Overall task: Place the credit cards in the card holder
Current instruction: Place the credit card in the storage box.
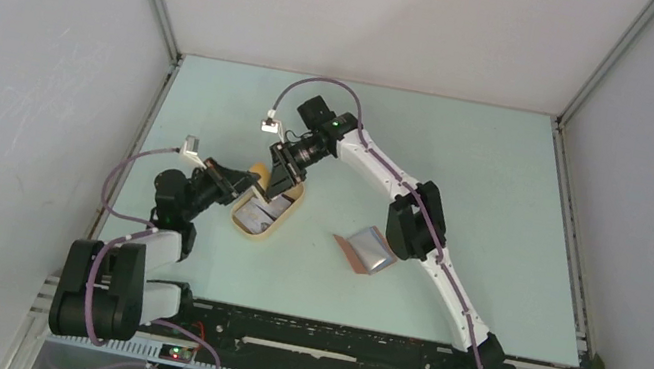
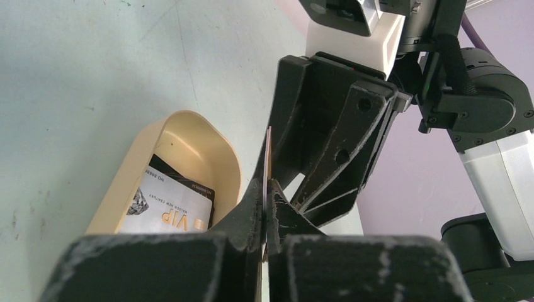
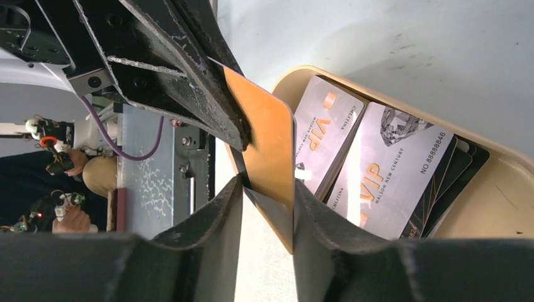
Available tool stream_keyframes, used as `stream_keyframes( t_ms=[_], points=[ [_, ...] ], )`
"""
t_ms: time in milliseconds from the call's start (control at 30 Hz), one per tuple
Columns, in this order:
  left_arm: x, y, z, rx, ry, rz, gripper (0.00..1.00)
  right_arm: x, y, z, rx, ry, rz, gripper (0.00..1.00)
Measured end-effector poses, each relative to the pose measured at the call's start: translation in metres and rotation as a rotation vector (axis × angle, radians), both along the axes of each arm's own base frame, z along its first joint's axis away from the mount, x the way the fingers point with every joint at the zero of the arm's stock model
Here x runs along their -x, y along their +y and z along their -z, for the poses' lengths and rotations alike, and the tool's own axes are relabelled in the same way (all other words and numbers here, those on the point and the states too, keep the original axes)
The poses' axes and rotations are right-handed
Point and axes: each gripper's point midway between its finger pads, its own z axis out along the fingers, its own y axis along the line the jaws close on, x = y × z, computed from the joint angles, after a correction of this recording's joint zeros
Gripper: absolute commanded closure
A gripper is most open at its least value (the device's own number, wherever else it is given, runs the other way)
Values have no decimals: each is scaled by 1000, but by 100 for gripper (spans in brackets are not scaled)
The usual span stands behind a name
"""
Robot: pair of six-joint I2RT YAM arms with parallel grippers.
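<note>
Orange card [image 3: 267, 126], thin, stiff and slick, stands on edge above the tray [image 3: 497, 207], pinched by the left gripper [image 2: 266, 201]. The right gripper [image 3: 267, 185] straddles it, jaws parted. More cards [image 3: 390, 163] fill the tray, and the holder [image 1: 364, 250] lies apart. Edge grips look safest.

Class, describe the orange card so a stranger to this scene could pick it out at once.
Left of centre on the pale green table sits a tan oval tray. Just above it the left end effector and the right end effector meet, the left one pinching a card on edge. It alone is mostly orange; the silver and black cards lie in the tray.
</note>
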Motion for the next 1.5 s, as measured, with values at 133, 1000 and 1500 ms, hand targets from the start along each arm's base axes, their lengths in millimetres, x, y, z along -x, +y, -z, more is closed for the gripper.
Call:
stream_keyframes(
  t_ms=[133,1000,1500],
  points=[
    [0,1,2,-1,9,-4,100,0,-1,-1,4,11,3,93],
    [23,1,2,80,-31,21,46,-13,-18,-39,-179,160,-38,100],
    [24,-10,-3,177,-49,110,63,-10,-19,-44,-205,238,-58,100]
  ],
)
